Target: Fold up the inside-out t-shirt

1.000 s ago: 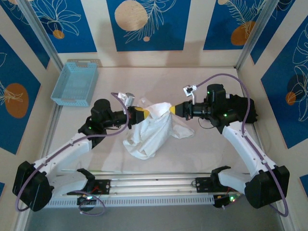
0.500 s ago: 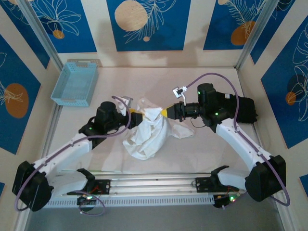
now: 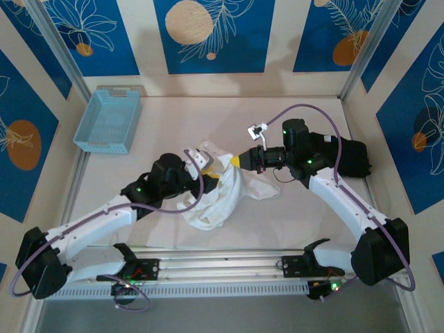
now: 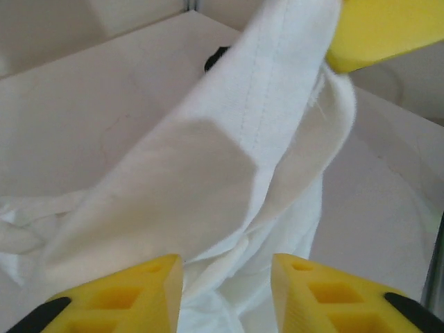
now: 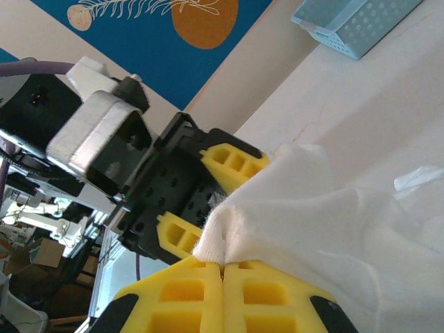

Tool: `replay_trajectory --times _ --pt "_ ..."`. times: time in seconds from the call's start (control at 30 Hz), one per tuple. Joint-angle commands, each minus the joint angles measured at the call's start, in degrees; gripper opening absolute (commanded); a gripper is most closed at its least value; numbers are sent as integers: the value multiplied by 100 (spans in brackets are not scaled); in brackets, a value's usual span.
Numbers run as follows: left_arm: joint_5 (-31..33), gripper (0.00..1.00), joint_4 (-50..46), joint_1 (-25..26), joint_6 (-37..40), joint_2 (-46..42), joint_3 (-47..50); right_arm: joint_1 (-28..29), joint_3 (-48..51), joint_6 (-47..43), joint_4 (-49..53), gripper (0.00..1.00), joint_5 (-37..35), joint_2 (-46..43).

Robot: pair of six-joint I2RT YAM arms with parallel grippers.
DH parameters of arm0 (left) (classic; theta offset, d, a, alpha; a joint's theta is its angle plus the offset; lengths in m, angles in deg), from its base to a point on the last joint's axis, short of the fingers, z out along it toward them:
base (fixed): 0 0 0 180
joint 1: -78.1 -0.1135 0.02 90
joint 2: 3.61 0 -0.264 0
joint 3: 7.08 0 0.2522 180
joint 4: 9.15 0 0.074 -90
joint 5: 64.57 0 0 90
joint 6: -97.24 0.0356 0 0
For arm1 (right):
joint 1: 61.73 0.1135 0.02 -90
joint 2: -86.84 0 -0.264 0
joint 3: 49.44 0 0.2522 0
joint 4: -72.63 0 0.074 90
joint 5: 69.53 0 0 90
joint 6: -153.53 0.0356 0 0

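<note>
Your right wrist view shows the right gripper clamped on the crumpled white inside-out t-shirt mid-way across the table, while the left wrist view shows the left gripper parted beside its seam.

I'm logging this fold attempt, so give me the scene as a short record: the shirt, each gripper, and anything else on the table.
shirt: white t-shirt, bunched mid-table, one part raised
right gripper: shut on a fold of the white t-shirt
left gripper: jaws apart, cloth lying between them, not pinched
other: light blue basket at the far left of the table
</note>
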Motion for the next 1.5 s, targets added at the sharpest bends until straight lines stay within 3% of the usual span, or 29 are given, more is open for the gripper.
replay_trajectory --times 0.0,0.13,0.3,0.33,0.47,0.53,0.73,0.87,1.03,1.2,1.3,1.47 --pt "190 44 128 -9 165 236 -298 27 -169 0 52 0 38 -20" --pt "274 45 165 -126 170 533 -440 27 -171 -42 102 0 38 -30" --pt "-422 46 661 -213 63 886 -477 16 -126 -67 83 0 3 -26" --pt "-531 43 730 -231 22 946 -502 12 -129 -76 94 0 0 -13" --pt "-750 12 929 -311 -87 987 -516 -50 -116 -181 233 0 -53 -60" --pt "-848 2 1001 -384 -167 891 -461 -100 -135 -285 366 0 -116 -97" --pt "-1608 0 1315 -723 -783 335 -124 -172 -303 -704 934 0 -726 -223" --pt "-2381 0 1544 -954 -1321 23 44 -108 -326 -611 795 0 -986 -278" --pt "-3430 0 2469 -1392 -2581 -444 321 192 -634 -643 1003 0 -2108 -243" --pt "-3284 0 3557 -1951 -4414 -733 687 535 -889 -985 1368 0 -3205 -292" --pt "-3096 0 3332 -2086 -4732 -843 680 674 -1021 -1235 1614 0 -3762 -294" --pt "-3050 0 2622 -2134 -4552 -983 412 1070 -1316 -1711 2154 0 -5523 -218"
